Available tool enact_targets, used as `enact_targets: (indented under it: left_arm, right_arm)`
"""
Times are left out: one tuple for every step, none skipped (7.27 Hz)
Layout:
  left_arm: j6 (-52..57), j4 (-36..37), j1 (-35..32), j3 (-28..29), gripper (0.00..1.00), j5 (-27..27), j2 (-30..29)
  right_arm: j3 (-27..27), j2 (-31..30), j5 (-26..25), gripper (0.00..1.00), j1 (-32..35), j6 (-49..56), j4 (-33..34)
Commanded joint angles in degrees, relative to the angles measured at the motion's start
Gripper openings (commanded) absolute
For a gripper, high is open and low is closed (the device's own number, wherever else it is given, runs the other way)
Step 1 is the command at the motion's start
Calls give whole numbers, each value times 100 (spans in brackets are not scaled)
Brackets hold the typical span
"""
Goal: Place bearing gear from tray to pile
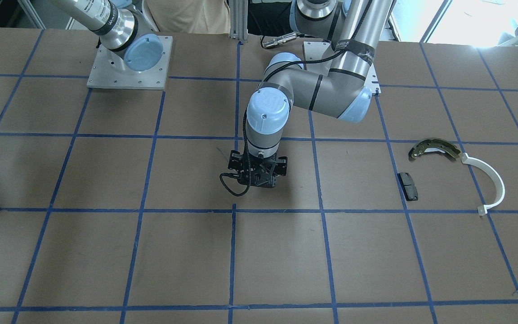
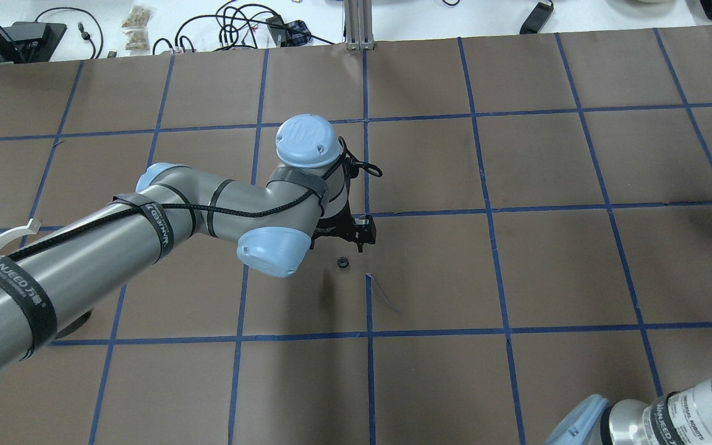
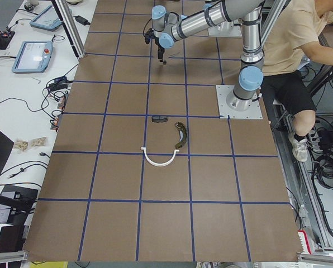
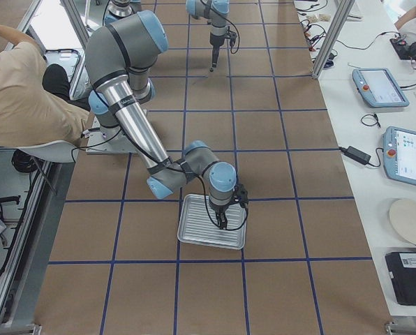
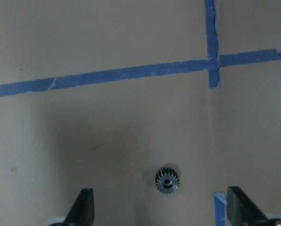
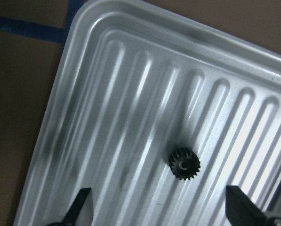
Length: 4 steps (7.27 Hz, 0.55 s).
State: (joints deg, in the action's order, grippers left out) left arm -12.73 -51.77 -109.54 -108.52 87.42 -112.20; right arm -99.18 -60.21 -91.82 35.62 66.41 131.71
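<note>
Right gripper (image 6: 159, 197) is hanging wide open, holding nothing. Bearing gear (image 6: 184, 162) is lying on the tray (image 6: 107, 94), just ahead of the gap between its fingers.

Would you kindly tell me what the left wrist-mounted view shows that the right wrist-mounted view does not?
Only the left wrist view shows a small toothed gear lying directly on the table. Only the right wrist view shows the ribbed tray with a dark gear on it. Both show blue tape and an open hand: left hand, right hand.
</note>
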Motion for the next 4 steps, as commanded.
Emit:
enact_targets:
  left_arm:
    - [-19, 229, -32, -135, 100, -32, -152]
    - [-36, 221, -67, -135, 94, -32, -196]
    - [-54, 229, -128, -135, 87, -32, -214]
    - [-63, 221, -138, -135, 86, -41, -205]
  right_arm:
    - [65, 132, 15, 85, -46, 249, 171]
    - [74, 263, 7, 70, -46, 285, 171]
    - [83, 256, -37, 41, -46, 294, 163]
    - [74, 229, 6, 20, -46, 285, 136]
